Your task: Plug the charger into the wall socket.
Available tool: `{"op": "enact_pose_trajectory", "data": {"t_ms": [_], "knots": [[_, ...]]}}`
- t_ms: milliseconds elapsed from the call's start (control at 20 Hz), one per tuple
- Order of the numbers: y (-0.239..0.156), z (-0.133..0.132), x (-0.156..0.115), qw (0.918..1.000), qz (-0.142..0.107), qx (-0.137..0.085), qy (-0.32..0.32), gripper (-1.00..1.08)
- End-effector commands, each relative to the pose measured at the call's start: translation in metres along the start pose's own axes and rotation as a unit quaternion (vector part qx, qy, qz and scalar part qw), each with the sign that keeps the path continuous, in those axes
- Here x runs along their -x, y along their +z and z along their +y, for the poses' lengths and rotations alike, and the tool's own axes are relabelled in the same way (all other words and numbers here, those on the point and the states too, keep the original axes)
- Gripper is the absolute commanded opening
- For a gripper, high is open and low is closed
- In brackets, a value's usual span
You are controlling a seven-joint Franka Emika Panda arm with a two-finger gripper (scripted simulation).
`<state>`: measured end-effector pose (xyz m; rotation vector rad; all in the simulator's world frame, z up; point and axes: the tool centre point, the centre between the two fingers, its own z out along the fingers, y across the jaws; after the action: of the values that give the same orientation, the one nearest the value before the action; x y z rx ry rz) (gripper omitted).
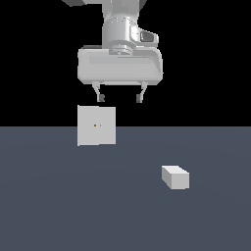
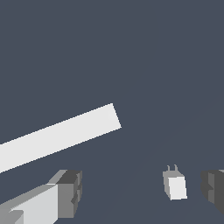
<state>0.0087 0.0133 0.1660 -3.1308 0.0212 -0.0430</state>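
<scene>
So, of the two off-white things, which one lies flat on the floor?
The charger, the small block at the exterior view's right. The wall socket is a flat square panel that stands upright.

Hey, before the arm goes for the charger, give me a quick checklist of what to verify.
1. Claw open and empty: ok.
2. Charger free on the floor, nothing touching it: ok.
3. Charger prongs visible in the wrist view: ok.
4. Claw above charger: not ok, the charger lies toward the exterior view's right.
5. Socket upright: ok.
6. Prongs facing the socket: cannot tell.
</scene>
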Motion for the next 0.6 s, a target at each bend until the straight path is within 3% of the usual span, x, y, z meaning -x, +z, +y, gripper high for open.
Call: {"op": "enact_pose_trajectory", "data": {"t_ms": [0,550], "knots": [[0.0,0.0,0.0,1.0,0.0,0.0,0.0,1.0],[0.01,0.011,0.013,0.9999,0.013,0.0,-0.005,1.0]]}}
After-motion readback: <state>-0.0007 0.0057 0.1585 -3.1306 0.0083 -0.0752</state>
